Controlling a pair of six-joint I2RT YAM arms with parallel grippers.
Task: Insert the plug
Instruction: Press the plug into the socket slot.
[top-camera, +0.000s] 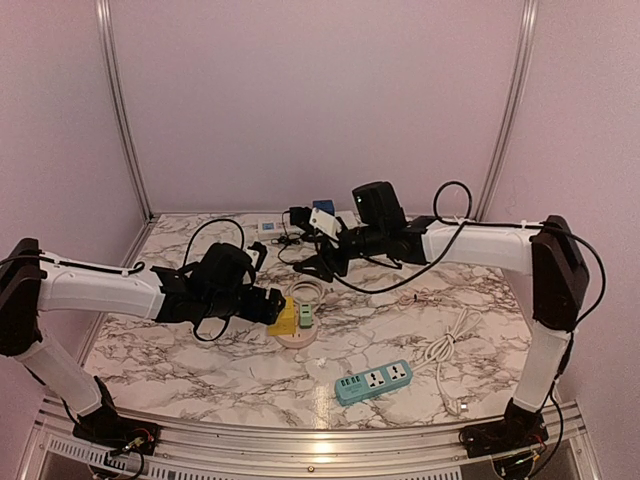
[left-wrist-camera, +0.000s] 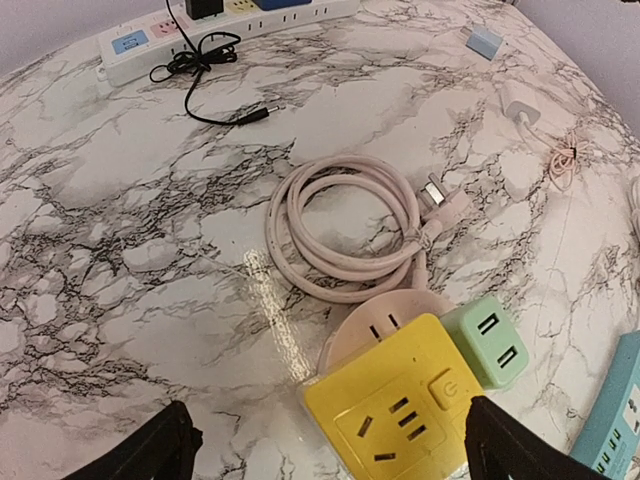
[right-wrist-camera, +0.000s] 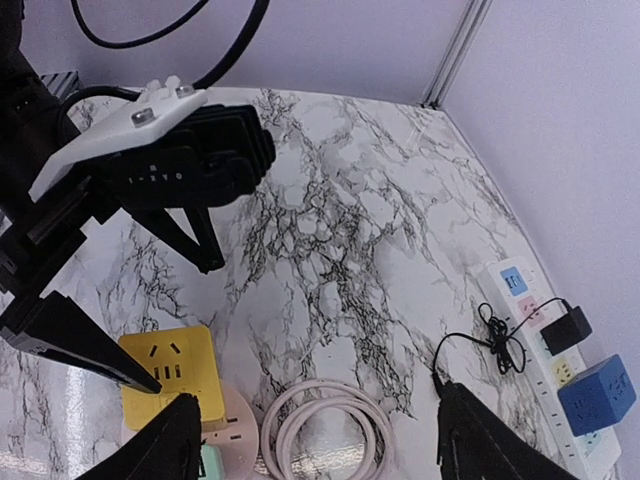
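Plug (left-wrist-camera: 438, 196): you are seeing it lying loose on the marble table (left-wrist-camera: 120, 250), at the 3 o'clock edge of its own coiled pink cable (left-wrist-camera: 300, 260).

At 6 o'clock from the coil, the round pink base (left-wrist-camera: 365, 325) is carrying the yellow cube socket (left-wrist-camera: 395, 410). The green adapter (left-wrist-camera: 490, 340) is sitting at the cube's 2 o'clock corner.

Your left gripper (left-wrist-camera: 325, 410) is hanging released over the cube, jaws spread wide with one finger on either side (whether the 3 o'clock finger is touching the cube, I cannot tell).

Your right gripper (right-wrist-camera: 318, 395) is hovering over the coil, likewise released, gripping nothing.

Further out in the left wrist view, the white power strip (left-wrist-camera: 200, 30) is lying at 11 o'clock along the far edge, with a thin black lead (left-wrist-camera: 205, 75) trailing from it.

In the top view, the teal power strip (top-camera: 373, 382) is lying at 4 o'clock from the base, and a white cable (top-camera: 445, 350) is resting at the strip's 2 o'clock.
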